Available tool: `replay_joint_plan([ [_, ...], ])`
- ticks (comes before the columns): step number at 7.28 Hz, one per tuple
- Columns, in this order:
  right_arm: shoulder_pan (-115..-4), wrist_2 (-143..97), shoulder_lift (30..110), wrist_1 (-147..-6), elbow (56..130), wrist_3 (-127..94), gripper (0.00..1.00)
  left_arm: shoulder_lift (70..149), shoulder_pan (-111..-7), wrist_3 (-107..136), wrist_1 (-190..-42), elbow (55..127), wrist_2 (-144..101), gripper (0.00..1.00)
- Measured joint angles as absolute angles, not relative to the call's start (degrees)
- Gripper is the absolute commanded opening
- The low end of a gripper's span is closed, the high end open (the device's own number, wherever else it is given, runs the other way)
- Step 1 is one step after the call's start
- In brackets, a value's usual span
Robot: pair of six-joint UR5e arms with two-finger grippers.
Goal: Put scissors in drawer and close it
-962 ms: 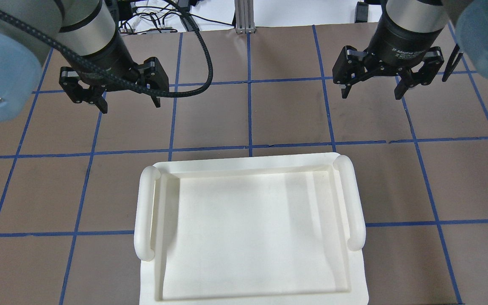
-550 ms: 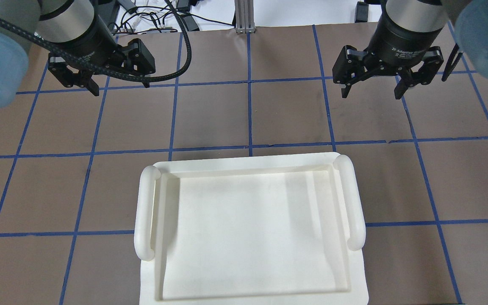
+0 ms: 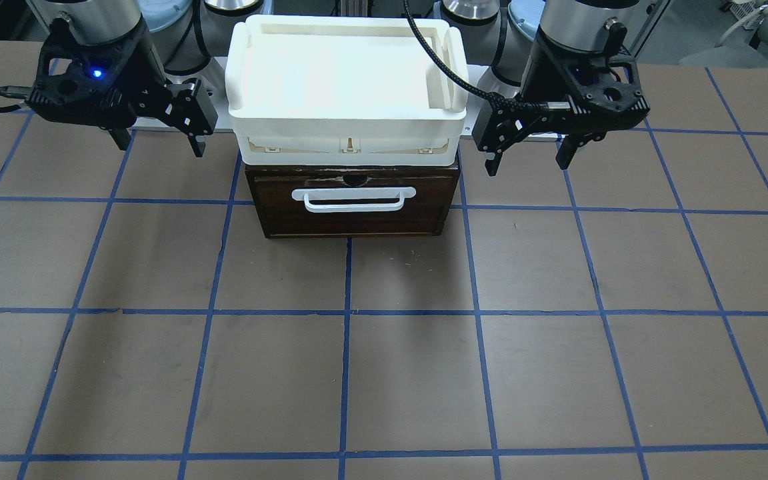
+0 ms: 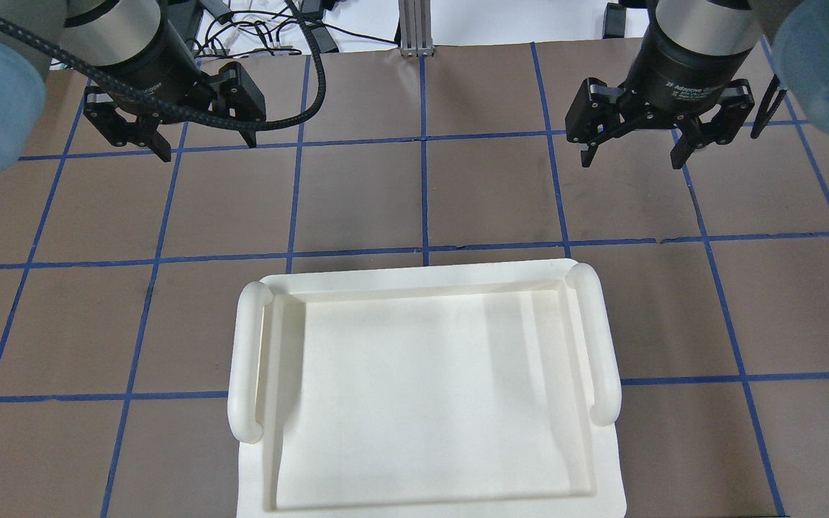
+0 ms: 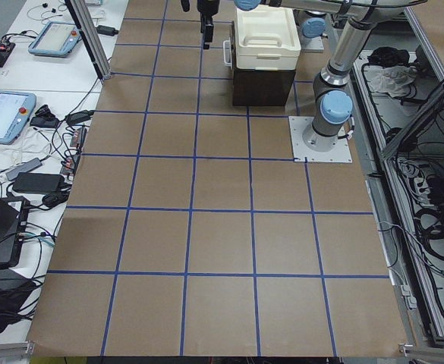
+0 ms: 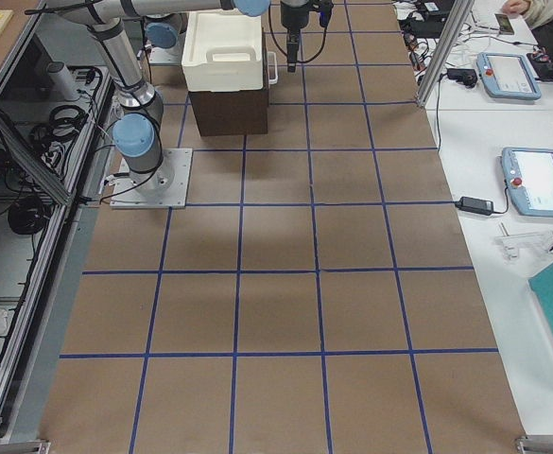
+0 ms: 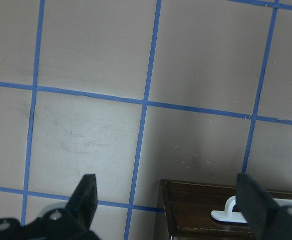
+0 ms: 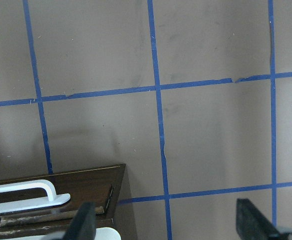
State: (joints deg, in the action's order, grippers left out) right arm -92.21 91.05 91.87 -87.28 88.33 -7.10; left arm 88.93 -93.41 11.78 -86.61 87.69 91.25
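The dark brown drawer (image 3: 277, 207) with its white bar handle (image 3: 354, 199) looks pushed in, its front facing the table's middle. It sits under a white tray. The scissors show in no view. My left gripper (image 3: 527, 163) is open and empty, hanging over the table beside the drawer; it also shows in the overhead view (image 4: 207, 147). My right gripper (image 3: 157, 148) is open and empty on the drawer's other side, also in the overhead view (image 4: 632, 162). The left wrist view shows the drawer's corner (image 7: 200, 210), the right wrist view its other corner (image 8: 86, 182).
A white plastic tray (image 4: 245, 360) with two loop handles sits on top of the drawer unit and hides it from above; its front wall shows in the front view (image 3: 347, 137). Brown table paper with a blue tape grid lies all around. Cables lie beyond the far edge.
My left gripper has moved away from the tray toward the far table edge and slightly left in the overhead view. The right gripper has not moved.
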Motion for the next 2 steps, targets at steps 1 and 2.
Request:
replay_joint_plan([
  [1, -92.22, 92.05, 91.86, -87.27, 88.33, -6.89, 1.00, 88.69, -93.42, 11.78, -86.73, 87.92, 91.29, 1.00],
  [2, -92.24, 92.60, 91.85, -87.27, 88.33, -6.76, 1.00, 88.50, -93.42, 11.78, -86.79, 88.13, 91.31, 1.00],
])
